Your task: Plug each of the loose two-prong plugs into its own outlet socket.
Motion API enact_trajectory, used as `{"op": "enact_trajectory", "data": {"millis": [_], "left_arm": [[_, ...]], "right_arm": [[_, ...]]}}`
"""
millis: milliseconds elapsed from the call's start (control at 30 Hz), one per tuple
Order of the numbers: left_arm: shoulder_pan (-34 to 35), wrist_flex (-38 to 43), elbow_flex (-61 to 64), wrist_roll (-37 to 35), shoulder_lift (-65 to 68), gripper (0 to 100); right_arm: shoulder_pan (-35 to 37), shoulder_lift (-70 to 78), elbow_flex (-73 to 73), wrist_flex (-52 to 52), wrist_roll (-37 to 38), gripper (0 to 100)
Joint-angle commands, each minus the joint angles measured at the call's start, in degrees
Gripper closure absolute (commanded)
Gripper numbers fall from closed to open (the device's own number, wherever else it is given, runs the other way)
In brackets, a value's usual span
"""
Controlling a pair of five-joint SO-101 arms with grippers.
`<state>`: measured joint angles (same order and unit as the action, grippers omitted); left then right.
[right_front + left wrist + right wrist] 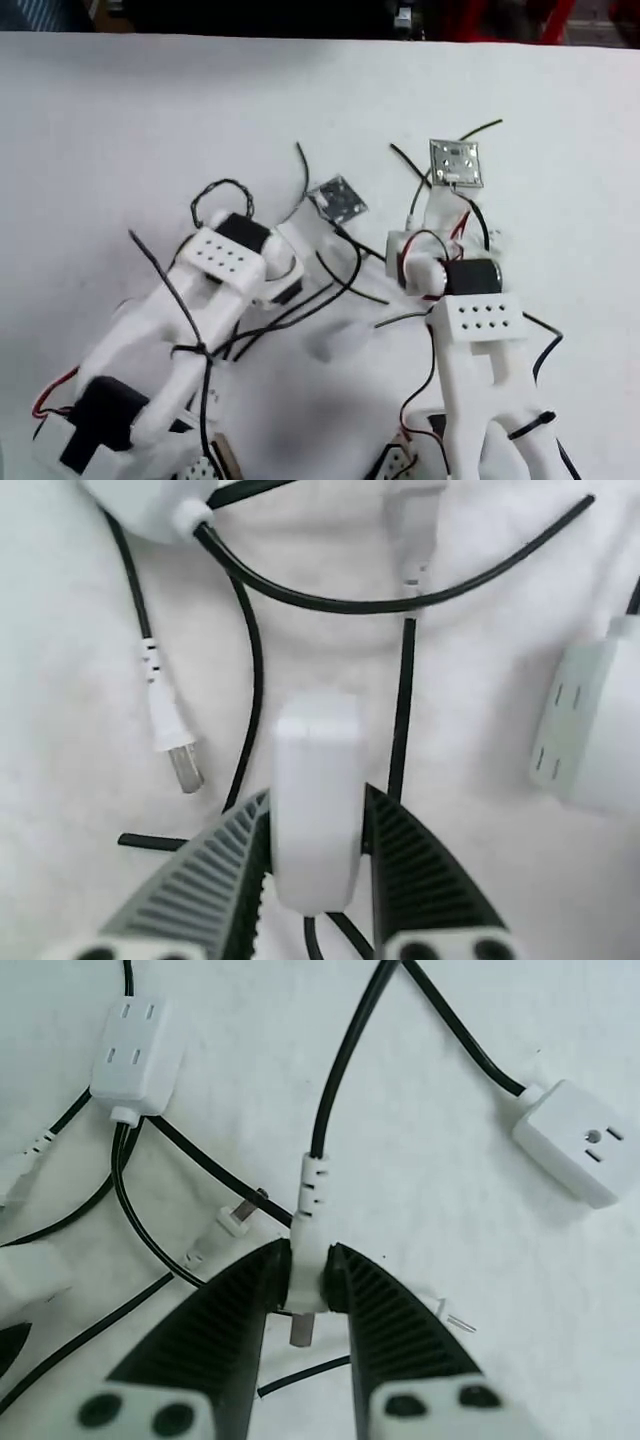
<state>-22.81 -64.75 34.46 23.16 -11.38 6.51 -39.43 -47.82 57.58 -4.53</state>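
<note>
My left gripper (315, 800) is shut on a white outlet block (316, 750) held just above the cloth. A loose white two-prong plug (170, 730) on a black cord lies beside it, prongs bare. A second white outlet (580, 730) with slot pairs lies to the other side. My right gripper (307, 1252) is shut on a white two-prong plug (305, 1285), whose prongs stick out below the fingers. Another loose plug (235, 1220) lies close by. A double-socket outlet (135, 1055) and a square single outlet (575, 1145) lie farther off. In the high view both arms meet mid-table.
Black cords (300, 310) loop and cross over the white cloth between the two arms. Thin wires (200, 370) run along the arm bodies. The far half of the table (150, 100) is bare white cloth.
</note>
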Motion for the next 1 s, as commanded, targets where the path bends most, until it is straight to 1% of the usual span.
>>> {"op": "enact_trajectory", "data": {"millis": [0, 67, 233, 267, 300, 367, 433, 500, 600, 700, 967], "left_arm": [[-0.8, 0.7, -2.2, -1.8, -1.3, 98], [-1.6, 0.9, -2.5, -1.9, 1.4, 98], [-2.9, 6.9, -2.5, -2.3, 9.2, 97], [-2.9, 8.0, -2.8, -3.3, 11.0, 96], [-2.8, 8.9, -2.9, -4.7, 12.5, 94], [-2.4, 9.8, -3.4, -7.2, 14.6, 85], [-1.3, 7.0, -5.4, -9.9, 14.3, 76], [0.3, 4.8, -7.2, -12.1, 13.0, 70], [2.1, 3.0, -9.1, -9.5, 10.6, 69], [4.6, 3.6, -9.4, -7.6, 9.8, 69], [13.8, 10.4, -10.2, -5.1, 16.7, 69]], "right_arm": [[-0.6, -1.0, 0.4, -0.9, 0.0, 98.0], [-0.6, -1.0, 0.4, -0.9, 0.0, 98.0], [-0.6, -1.0, 0.4, -0.8, 0.0, 98.0], [-0.6, -1.0, 0.4, -0.8, 0.0, 98.0], [-0.6, -1.0, 0.4, -0.8, 0.0, 98.0], [-0.6, -1.0, 0.4, -0.8, 0.0, 98.0], [-0.6, -1.0, 0.4, -0.8, 0.0, 98.0], [-0.6, -1.0, 0.4, -0.8, 0.0, 98.0], [-0.6, -1.0, 0.4, -0.7, 0.0, 98.0], [-0.6, -1.0, 0.4, -0.7, 0.0, 98.0], [-0.6, -1.0, 0.4, -0.7, 0.0, 98.0]]}}
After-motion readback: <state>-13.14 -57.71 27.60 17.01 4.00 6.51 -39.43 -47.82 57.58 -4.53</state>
